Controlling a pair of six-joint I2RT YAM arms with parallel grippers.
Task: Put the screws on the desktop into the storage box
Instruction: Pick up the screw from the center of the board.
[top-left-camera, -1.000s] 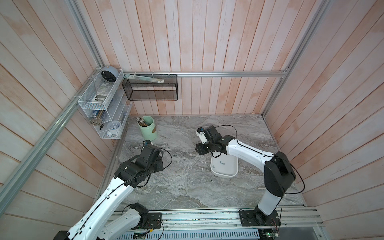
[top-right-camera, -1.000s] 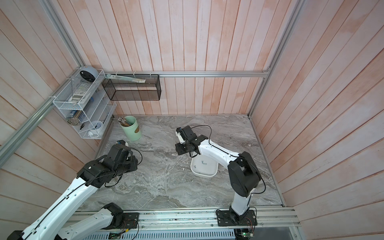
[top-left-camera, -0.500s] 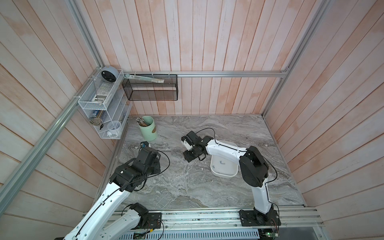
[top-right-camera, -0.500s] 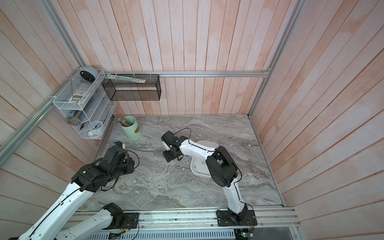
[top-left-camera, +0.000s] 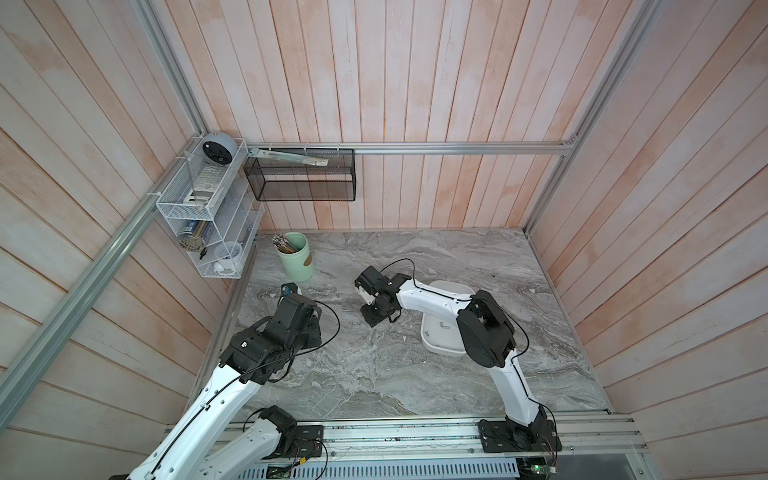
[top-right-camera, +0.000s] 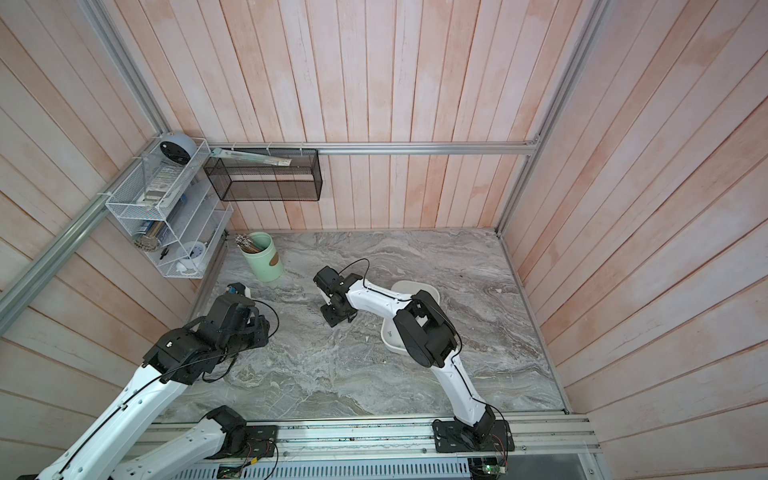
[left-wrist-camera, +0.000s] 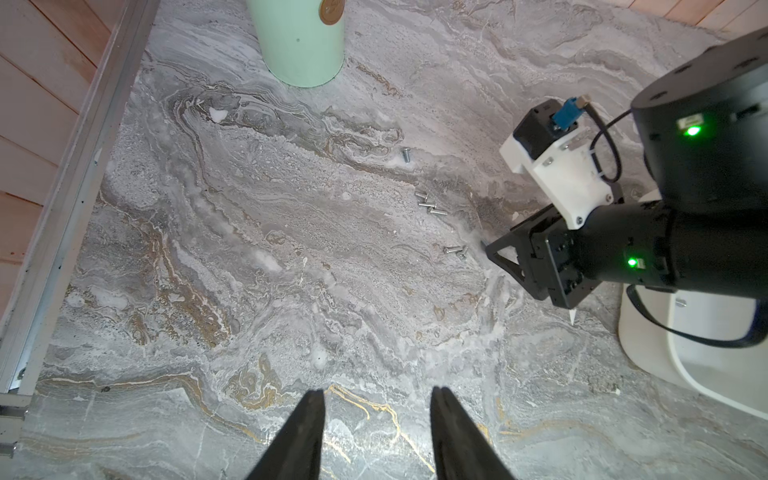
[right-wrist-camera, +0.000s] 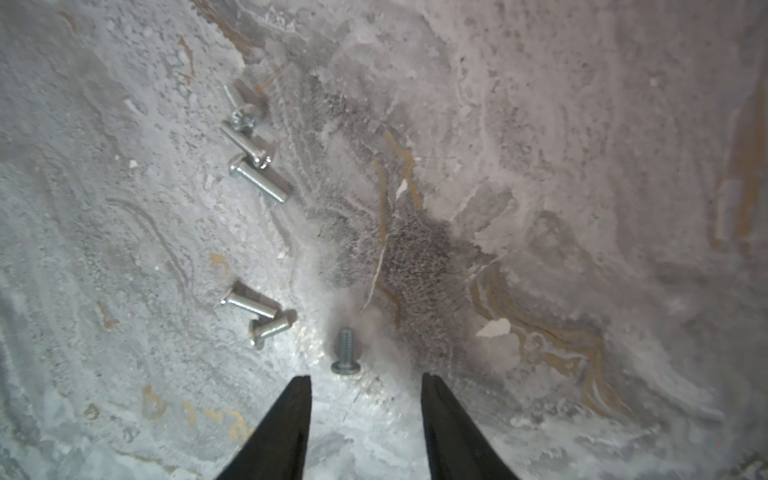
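Starting at your right gripper (right-wrist-camera: 366, 376): its jaws stand partly open with nothing between them, and the nearest screw (right-wrist-camera: 345, 353) lies loose on the desktop (right-wrist-camera: 540, 166) just beyond the tips, a little off centre toward one finger.

A second ago this gripper hung by the far rim of the storage box (top-left-camera: 453, 286). Taking the back wall as twelve, it has since swung out to the box's nine o'clock and come down low over the screws (top-left-camera: 354, 323). I read that as one drop-off finished and the next pick begun. You will likely need to centre on that nearest screw before closing.

Six screws show in the right wrist view, so most of the job remains. A small grey piece (left-wrist-camera: 680, 302), probably a screw, already sits inside the box.

Your left gripper (left-wrist-camera: 379, 390) has hardly moved. It hovers over bare desktop at the screws' eight o'clock, with its jaws partly open and empty.
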